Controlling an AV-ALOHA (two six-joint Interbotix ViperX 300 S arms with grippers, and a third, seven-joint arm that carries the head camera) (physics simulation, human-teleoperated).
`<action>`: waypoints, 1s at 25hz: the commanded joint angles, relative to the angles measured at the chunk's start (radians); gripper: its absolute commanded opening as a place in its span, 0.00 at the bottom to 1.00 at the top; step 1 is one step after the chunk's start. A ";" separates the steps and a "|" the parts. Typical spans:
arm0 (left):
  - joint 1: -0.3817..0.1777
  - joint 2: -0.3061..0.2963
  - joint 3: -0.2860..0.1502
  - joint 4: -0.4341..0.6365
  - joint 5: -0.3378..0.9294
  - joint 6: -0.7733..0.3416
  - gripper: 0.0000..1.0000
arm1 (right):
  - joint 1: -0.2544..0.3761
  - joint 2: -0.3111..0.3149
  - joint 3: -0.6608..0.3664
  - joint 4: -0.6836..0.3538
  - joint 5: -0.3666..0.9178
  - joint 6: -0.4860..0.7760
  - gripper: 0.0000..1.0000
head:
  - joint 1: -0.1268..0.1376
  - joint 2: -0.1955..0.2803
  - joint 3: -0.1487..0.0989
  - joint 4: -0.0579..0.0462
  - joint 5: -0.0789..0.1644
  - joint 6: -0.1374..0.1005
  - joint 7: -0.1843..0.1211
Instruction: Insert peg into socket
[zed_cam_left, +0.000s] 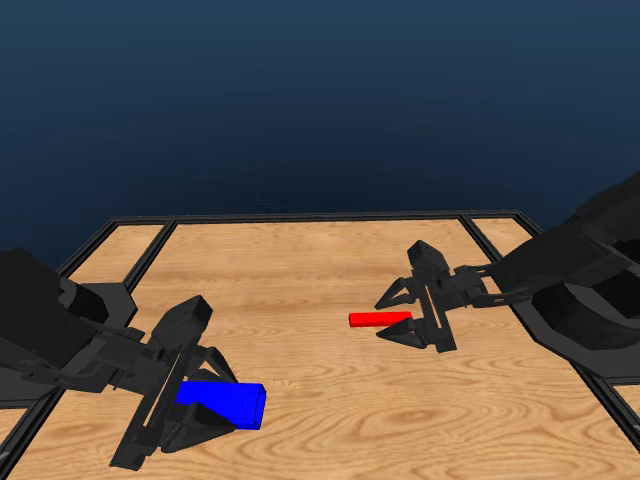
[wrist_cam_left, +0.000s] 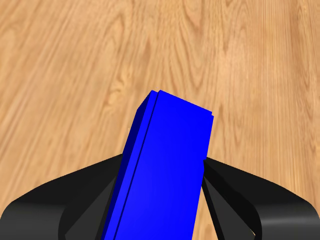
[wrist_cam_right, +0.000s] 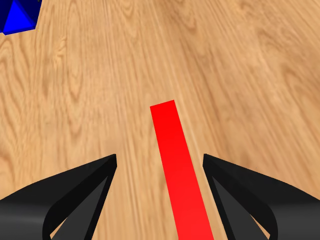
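Note:
The blue socket (zed_cam_left: 228, 402) sits between the jaws of my left gripper (zed_cam_left: 212, 400), low at the near left of the table. In the left wrist view both jaws of the left gripper (wrist_cam_left: 162, 172) press against the sides of the socket (wrist_cam_left: 170, 145). The red peg (zed_cam_left: 380, 319) lies flat on the wood right of centre. My right gripper (zed_cam_left: 384, 319) is open, one jaw on each side of the peg. The right wrist view shows the peg (wrist_cam_right: 177, 170) running between the jaws of the right gripper (wrist_cam_right: 160, 159), with a gap of wood on both sides. A corner of the socket (wrist_cam_right: 17, 15) also shows there.
The wooden table (zed_cam_left: 320, 250) has a dark raised frame (zed_cam_left: 300, 216) along its far edge and sides. Both arm bodies fill the lower left and the right of the head view. Bare wood lies between the two grippers.

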 joint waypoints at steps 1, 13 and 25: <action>-0.005 -0.020 -0.035 0.000 0.008 0.010 0.00 | 0.002 0.034 -0.053 -0.014 0.017 0.003 1.00 | -0.010 -0.014 -0.012 -0.003 -0.023 -0.012 -0.007; -0.010 -0.042 -0.012 0.003 -0.006 0.011 0.00 | 0.012 0.012 -0.126 0.026 0.166 -0.113 0.00 | 0.010 -0.026 -0.011 0.001 -0.017 -0.016 -0.013; 0.100 -0.222 -0.078 0.168 0.177 0.000 0.00 | 0.066 -0.139 -0.359 -0.076 0.535 -0.111 0.00 | 0.045 -0.067 0.004 0.012 -0.017 -0.006 -0.007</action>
